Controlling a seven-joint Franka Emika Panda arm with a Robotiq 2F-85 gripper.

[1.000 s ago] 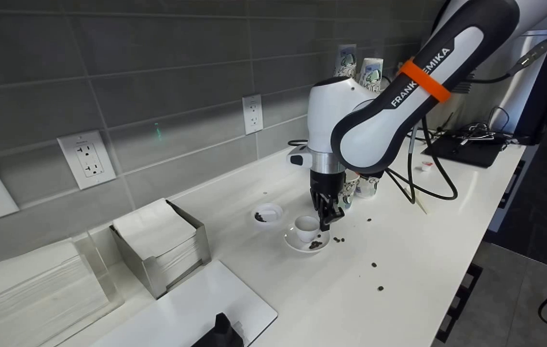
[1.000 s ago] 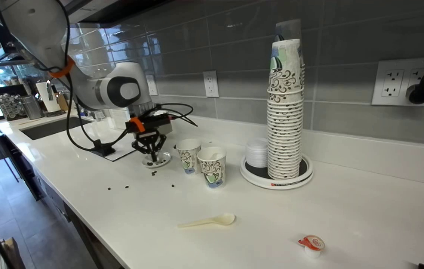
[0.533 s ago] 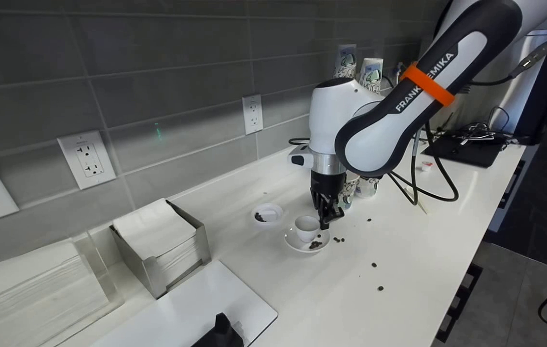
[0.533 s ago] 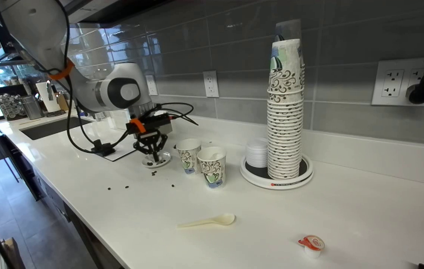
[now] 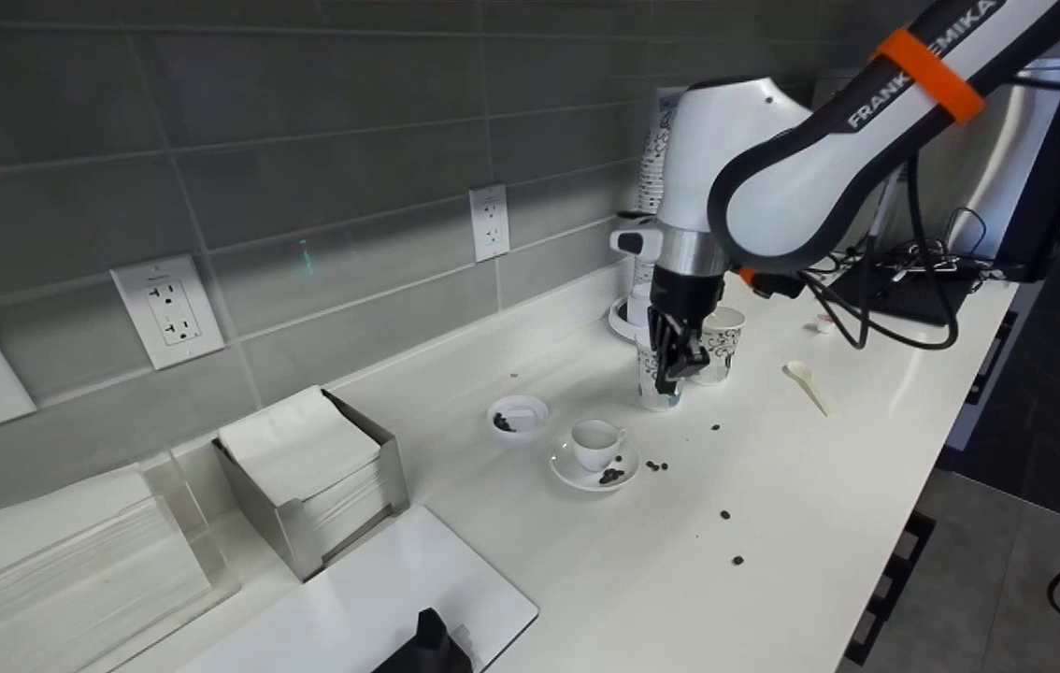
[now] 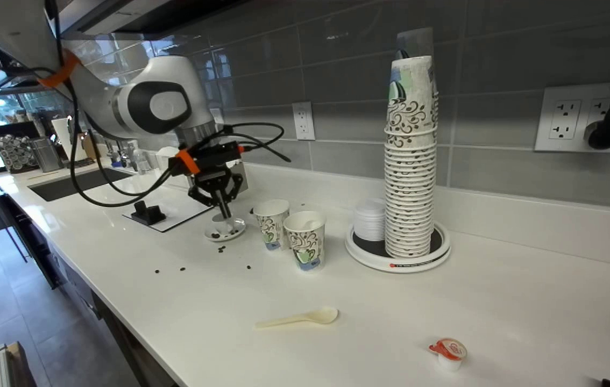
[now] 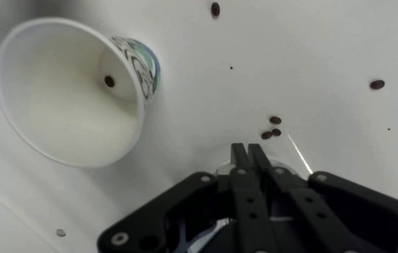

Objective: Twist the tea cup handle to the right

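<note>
The white tea cup [image 5: 594, 447] stands upright on its saucer [image 5: 564, 474] in an exterior view, and also shows in an exterior view [image 6: 219, 223]. Its small handle [image 5: 622, 436] points to the right and away from that camera. Dark beans [image 5: 612, 476] lie on the saucer. My gripper [image 5: 668, 385] is raised above the counter, apart from the cup and handle. In the wrist view my gripper [image 7: 247, 146] has its fingertips close together with a narrow gap, holding nothing. The cup is mostly hidden behind the fingers there; a pale rim [image 7: 283, 163] shows.
Two paper cups [image 6: 272, 223] [image 6: 305, 239] stand close by; one [image 7: 69, 98] fills the wrist view's left. A white dish [image 5: 532, 411], napkin holder [image 5: 390, 467], spoon [image 6: 305, 317] and creamer [image 6: 449, 352] lie around. A tall cup stack [image 6: 411, 177] stands near the wall.
My gripper was low at the cup's handle side; in the last half second it has risen and moved away. The handle, hidden before, now shows. The cup and saucer have hardly moved.
</note>
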